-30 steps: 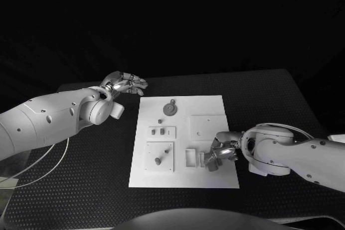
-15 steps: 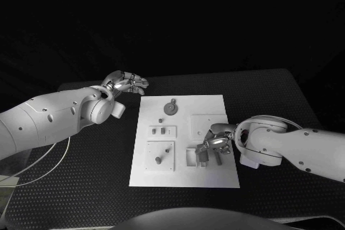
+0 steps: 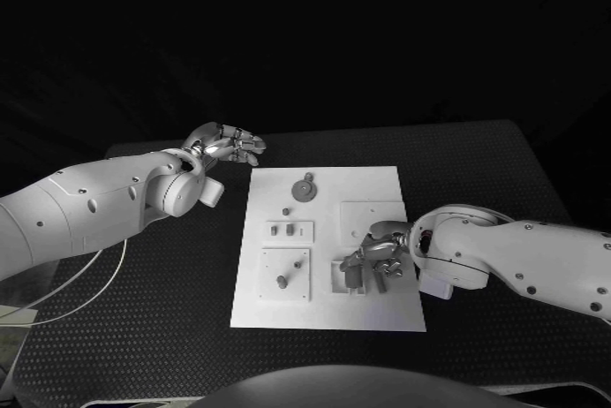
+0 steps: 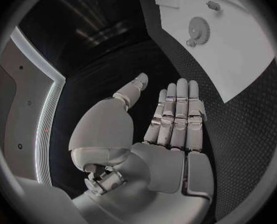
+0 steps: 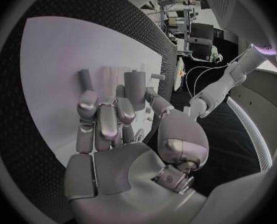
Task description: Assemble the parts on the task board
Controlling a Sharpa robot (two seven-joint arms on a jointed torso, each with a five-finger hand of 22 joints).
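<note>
The white task board (image 3: pixel 382 183) lies in the middle of the black table. On it are a grey gear (image 3: pixel 303 190), small pegs (image 3: pixel 289 230) and a plate with a peg (image 3: pixel 282 283). My right hand (image 3: pixel 378 258) hovers over the near right part of the board, beside a white slotted block (image 3: pixel 342 276). In the right wrist view this hand (image 5: pixel 113 119) pinches a grey part (image 5: pixel 135 88) between thumb and fingers. Another grey piece (image 5: pixel 85 78) stands just past its fingertips. My left hand (image 3: pixel 227 146) stays off the board's far left corner, fingers straight and holding nothing (image 4: pixel 172 119).
A raised white square plate (image 3: pixel 369 218) sits on the board just beyond my right hand. The left wrist view shows the gear (image 4: pixel 198 31) on the board (image 4: pixel 244 59). A thin cable (image 3: pixel 89 284) curves over the table's left side.
My right hand has moved in over the board toward the slotted block, carrying the grey part. The left hand has stayed where it was.
</note>
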